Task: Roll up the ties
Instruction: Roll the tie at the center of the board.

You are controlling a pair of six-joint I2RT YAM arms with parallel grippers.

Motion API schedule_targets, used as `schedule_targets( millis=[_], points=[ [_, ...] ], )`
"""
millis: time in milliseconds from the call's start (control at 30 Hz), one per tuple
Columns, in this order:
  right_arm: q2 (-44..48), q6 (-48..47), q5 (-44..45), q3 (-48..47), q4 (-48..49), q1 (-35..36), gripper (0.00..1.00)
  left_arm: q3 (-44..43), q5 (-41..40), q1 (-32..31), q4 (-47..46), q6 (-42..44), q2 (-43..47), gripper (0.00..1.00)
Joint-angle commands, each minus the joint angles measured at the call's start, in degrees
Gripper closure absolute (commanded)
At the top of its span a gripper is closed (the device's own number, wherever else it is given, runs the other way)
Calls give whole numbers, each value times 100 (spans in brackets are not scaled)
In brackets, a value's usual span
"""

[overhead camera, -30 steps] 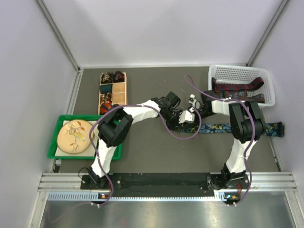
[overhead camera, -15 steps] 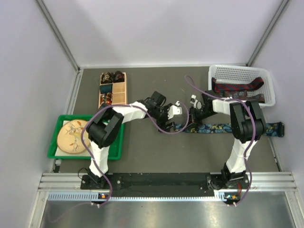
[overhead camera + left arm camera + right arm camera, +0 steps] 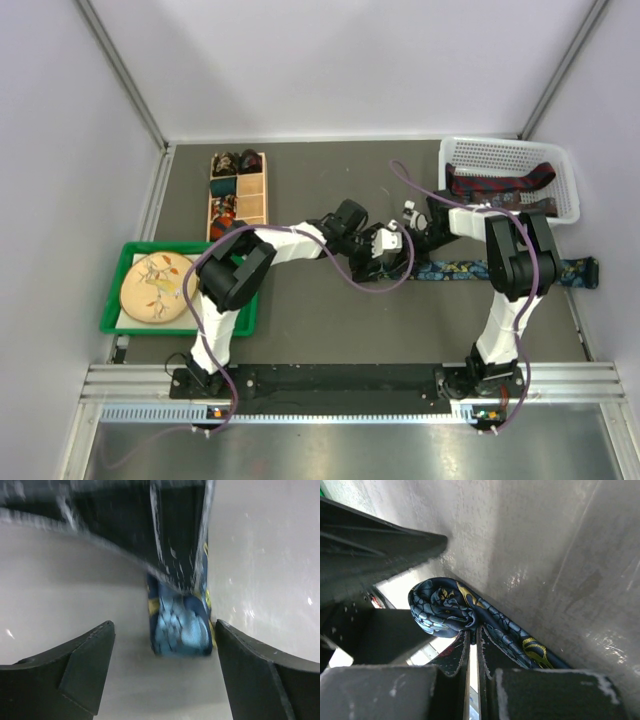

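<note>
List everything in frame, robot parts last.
floral tie: 1, dark blue with a multicoloured print, flat on the table right of centre, left end coiled
coiled ties: several, dark mixed colours, in the wooden box
wooden box: 1, tan, far left
basket: 1, white, far right
loose ties: at least 2, dark red and navy, in the basket
tray: 1, green, near left
disc: 1, beige with a floral pattern, in the tray
table: 1, dark grey
left gripper: 1, black, open around the floral tie's end
right gripper: 1, black, shut, tips at the coil
</note>
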State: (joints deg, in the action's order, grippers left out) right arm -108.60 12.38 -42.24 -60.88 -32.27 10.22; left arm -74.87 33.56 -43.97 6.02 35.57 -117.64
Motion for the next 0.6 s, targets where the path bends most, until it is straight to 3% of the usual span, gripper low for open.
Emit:
schedule_targets(
  millis=[0, 133, 200, 400, 567],
  points=[
    [-153, -307, 761, -55, 19, -46, 100, -510, -148, -156, 144, 116, -346, 16],
    [-153, -280, 428, -55, 72, -46, 100, -625, -315, -253, 127, 125, -522, 13],
    [-144, -263, 322, -55, 81, -37, 100, -721, -420, -323, 329, 248, -601, 18],
    [49, -166, -56, -38, 169, -3, 100, -995, -447, -341, 1400, 635, -734, 57],
    [172, -105, -434, -108, 186, 234, 100, -608, -754, -332, 1726, 837, -426, 64]
  ],
)
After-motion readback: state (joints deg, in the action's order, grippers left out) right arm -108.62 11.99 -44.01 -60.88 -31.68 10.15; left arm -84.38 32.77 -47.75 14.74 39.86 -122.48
